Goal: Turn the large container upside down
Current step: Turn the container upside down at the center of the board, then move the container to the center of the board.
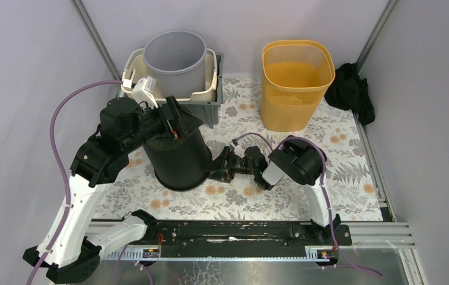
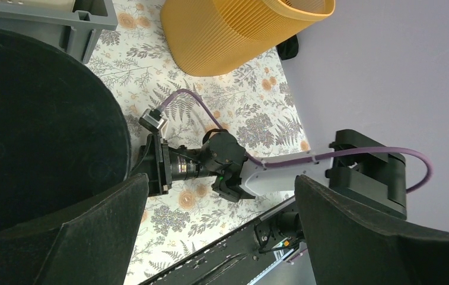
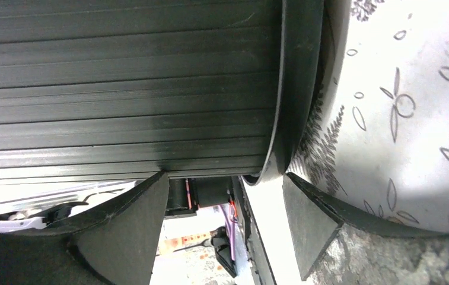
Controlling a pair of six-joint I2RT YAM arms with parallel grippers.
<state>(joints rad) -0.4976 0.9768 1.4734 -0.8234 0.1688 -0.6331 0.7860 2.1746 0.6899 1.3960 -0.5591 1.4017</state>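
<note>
A grey plastic crate (image 1: 211,111) and a yellow mesh basket (image 1: 296,89) stand behind. The black ribbed plastic container (image 1: 177,160) sits mouth-down on the desk (image 1: 328,169) under your released left tool (image 1: 181,119); your right tool (image 1: 219,167), jaws apart, straddles its rim.

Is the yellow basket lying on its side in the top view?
No, the yellow basket stands upright, with its open mouth facing up.

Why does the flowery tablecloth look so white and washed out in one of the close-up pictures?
Right wrist view: the tablecloth is blown out, probably because the black container fills most of the frame. Top external view: even light, pattern crisp. Left wrist view: the container is almost featureless black.
</note>
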